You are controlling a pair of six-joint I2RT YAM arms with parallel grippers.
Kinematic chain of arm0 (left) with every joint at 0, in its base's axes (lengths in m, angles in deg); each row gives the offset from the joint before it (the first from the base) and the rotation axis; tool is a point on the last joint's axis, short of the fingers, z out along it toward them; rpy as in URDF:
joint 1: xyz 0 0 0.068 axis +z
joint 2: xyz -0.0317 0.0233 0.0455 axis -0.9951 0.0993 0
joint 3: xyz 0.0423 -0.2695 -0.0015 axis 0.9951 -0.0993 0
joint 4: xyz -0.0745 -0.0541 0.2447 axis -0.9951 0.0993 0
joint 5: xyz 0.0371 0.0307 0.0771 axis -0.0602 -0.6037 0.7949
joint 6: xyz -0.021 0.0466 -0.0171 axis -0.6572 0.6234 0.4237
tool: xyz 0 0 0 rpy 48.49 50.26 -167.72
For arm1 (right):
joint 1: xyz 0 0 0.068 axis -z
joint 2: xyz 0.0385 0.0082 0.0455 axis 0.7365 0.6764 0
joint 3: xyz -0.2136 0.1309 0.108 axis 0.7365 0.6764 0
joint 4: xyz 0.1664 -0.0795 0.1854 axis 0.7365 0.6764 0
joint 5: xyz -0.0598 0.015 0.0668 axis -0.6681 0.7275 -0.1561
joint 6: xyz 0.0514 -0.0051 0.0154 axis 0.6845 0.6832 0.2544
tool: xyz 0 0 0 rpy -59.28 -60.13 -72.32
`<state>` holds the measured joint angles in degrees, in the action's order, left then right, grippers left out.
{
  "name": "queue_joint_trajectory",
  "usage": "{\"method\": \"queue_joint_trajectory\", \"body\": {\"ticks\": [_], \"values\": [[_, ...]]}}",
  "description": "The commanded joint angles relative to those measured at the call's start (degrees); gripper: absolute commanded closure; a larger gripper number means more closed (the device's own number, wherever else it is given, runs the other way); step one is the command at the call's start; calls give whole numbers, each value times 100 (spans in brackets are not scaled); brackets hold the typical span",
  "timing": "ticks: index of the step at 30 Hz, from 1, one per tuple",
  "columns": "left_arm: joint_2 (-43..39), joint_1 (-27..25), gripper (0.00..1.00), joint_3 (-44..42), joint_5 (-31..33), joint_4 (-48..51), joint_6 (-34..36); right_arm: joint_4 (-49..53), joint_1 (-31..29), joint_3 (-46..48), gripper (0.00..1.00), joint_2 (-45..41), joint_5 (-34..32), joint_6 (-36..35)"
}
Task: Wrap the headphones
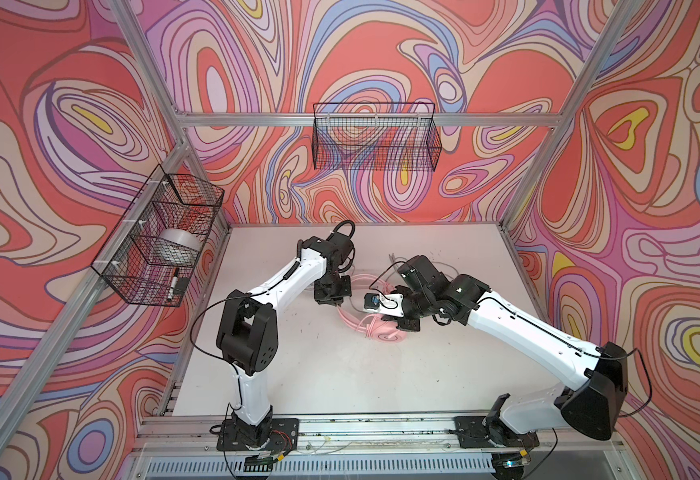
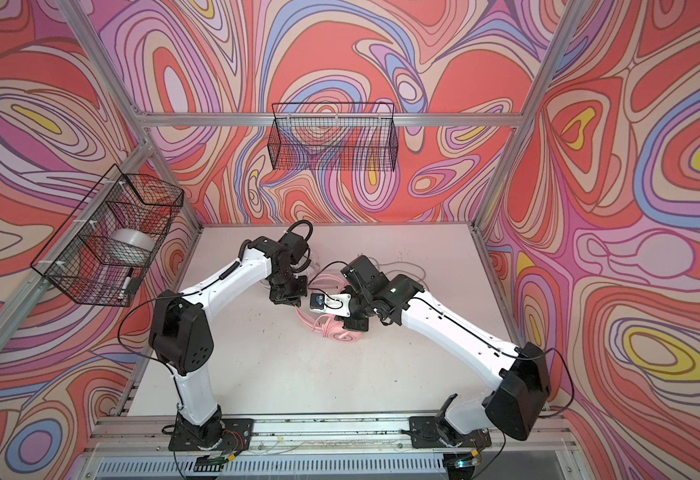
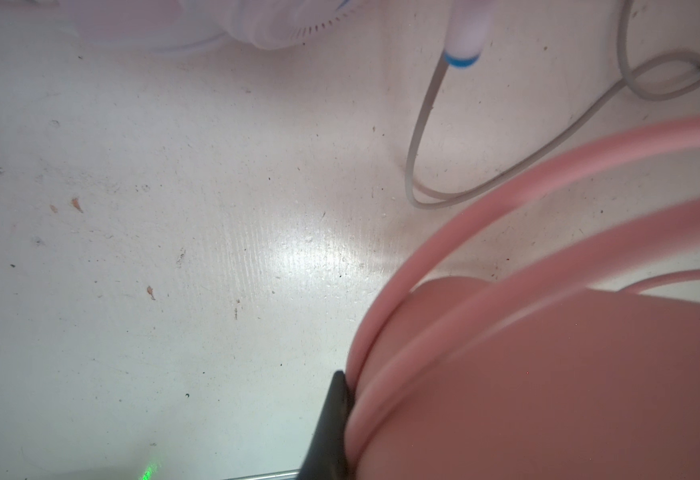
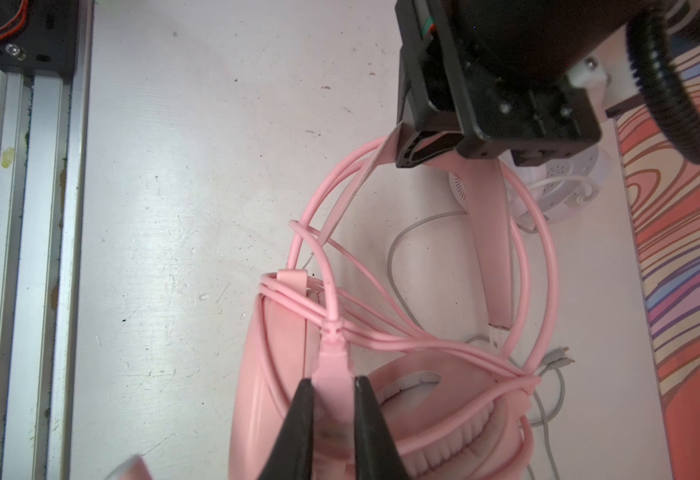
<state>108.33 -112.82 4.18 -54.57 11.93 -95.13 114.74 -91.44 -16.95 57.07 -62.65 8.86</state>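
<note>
The pink headphones [image 1: 381, 330] [image 2: 342, 334] lie mid-table, their pink cable [image 4: 547, 249] looped around the earcups [image 4: 443, 415] and headband [image 4: 491, 249]. My left gripper [image 4: 421, 151] [image 1: 335, 299] is shut on the headband's top; in the left wrist view one black finger [image 3: 331, 415] presses against the pink band [image 3: 547, 374]. My right gripper [image 4: 331, 380] [image 1: 402, 324] is shut on the pink cable's plug end [image 4: 331, 357], just above an earcup. The white headphones [image 4: 556, 183] [image 3: 277, 20] lie behind, mostly hidden, with their grey cable [image 3: 419, 124] [image 4: 398, 241] trailing loose on the table.
A wire basket [image 1: 157, 237] on the left wall holds a white bowl [image 1: 179, 245] and a marker [image 1: 173, 282]. Another wire basket [image 1: 375, 137] hangs on the back wall. An aluminium rail [image 1: 360, 428] with both arm bases runs along the table's front edge.
</note>
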Motion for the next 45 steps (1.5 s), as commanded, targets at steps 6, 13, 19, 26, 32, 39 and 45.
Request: {"method": "queue_joint_trajectory", "body": {"ticks": [6, 13, 19, 26, 32, 39, 45], "values": [[82, 213, 100, 284, 262, -131, -362, 825, -107, -70, 100, -228, -318, -489], [133, 206, 100, 285, 334, -81, -254, 594, -108, -349, 100, -31, -356, -249], [18, 192, 100, 14, 539, -26, -217, 440, -108, -718, 100, 314, -671, -6], [-56, 30, 100, -90, 620, 42, -164, 231, -99, -1024, 100, 807, -903, 168], [-63, -51, 100, -129, 618, 79, -133, -84, -51, -1119, 100, 1031, -1009, 277], [-51, -119, 100, -160, 542, 113, -76, -481, 20, -1001, 100, 1174, -918, 226], [-86, -194, 100, -169, 532, 158, -92, -640, 68, -939, 100, 1315, -890, 274]]}}
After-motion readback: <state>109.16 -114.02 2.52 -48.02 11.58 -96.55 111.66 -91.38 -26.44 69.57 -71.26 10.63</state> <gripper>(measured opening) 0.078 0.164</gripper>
